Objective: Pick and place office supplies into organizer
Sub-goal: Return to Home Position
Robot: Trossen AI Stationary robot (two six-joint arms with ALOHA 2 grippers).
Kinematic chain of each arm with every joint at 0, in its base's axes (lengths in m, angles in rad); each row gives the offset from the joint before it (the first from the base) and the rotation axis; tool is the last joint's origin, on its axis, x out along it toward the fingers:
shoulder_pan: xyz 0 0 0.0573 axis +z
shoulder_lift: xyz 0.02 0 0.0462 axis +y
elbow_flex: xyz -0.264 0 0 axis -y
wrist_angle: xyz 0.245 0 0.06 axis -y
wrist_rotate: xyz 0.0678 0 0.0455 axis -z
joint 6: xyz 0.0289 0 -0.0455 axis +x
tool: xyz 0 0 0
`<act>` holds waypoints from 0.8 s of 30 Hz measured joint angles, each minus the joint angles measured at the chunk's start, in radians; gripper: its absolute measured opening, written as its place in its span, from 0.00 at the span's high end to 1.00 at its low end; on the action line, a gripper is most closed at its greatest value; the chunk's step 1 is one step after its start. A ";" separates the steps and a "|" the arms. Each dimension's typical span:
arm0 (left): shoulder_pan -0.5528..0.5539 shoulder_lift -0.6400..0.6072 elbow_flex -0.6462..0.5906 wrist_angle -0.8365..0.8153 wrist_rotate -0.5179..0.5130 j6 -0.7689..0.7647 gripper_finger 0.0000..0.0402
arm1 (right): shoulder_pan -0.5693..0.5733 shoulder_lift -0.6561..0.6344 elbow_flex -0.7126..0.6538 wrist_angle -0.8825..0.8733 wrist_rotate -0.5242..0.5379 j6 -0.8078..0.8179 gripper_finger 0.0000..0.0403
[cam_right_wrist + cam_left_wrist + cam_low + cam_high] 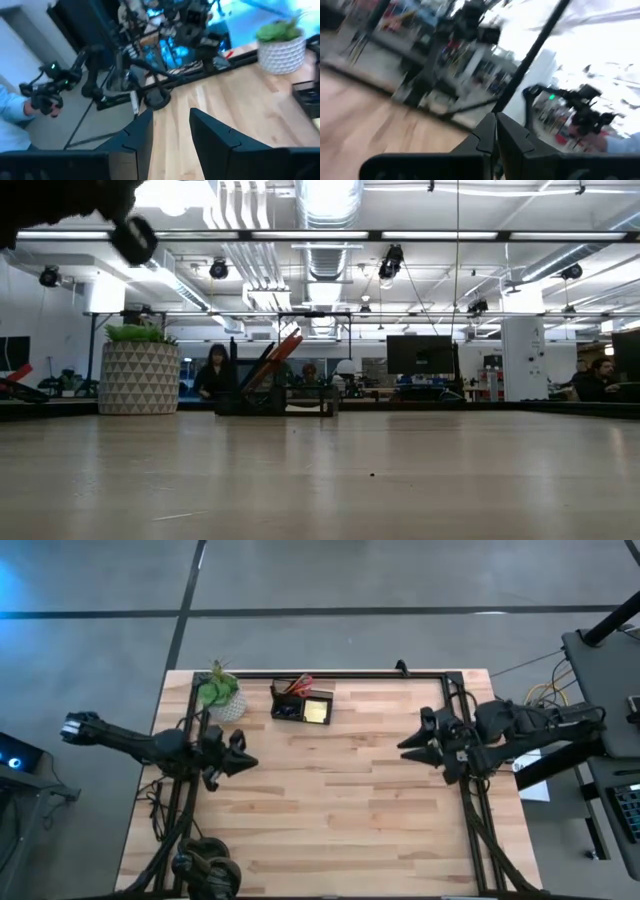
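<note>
- counter (340, 810): pale wood planks, thin black frame (360, 674) along the far edge and down both sides.
- left arm (140, 742): in from the left side, lying across the left frame rail.
- right arm (520, 725): in from the right side, lying across the right frame rail.
- left gripper (250, 761): just inside the left rail, clear of the counter surface, tips toward the middle; fingers (485, 135) pressed together, nothing between them.
- right gripper (402, 751): just inside the right rail, tips toward the middle; fingers (142, 130) spread with a clear gap, nothing held.
- potted plant (220, 695): green leaves in a white patterned pot, at the far left corner of the counter.
- organizer (300, 705): small, black, at the far edge left of centre, just beside the pot, well apart from both grippers.
- scissors (285, 350): upright in the organizer's far-left section, red handles up and tilted.
- sticky-note pad (318, 712): yellow square, flat in the organizer's right compartment.
- near-left section: small dark bits, too small to tell.
- sleeve (10, 125): light blue, a person's, beyond the counter.
</note>
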 joint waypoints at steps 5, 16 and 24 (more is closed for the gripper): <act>0.017 -0.152 -0.012 -0.390 -0.071 -0.093 1.00 | -0.039 -0.125 -0.158 0.037 0.007 -0.021 0.69; 0.020 -0.478 -0.013 -0.661 -0.165 -0.019 1.00 | -0.091 -0.363 -0.482 0.303 0.052 -0.072 0.69; 0.020 -0.479 -0.055 -0.594 -0.127 0.034 1.00 | -0.095 -0.476 -0.687 0.600 -0.011 -0.112 0.69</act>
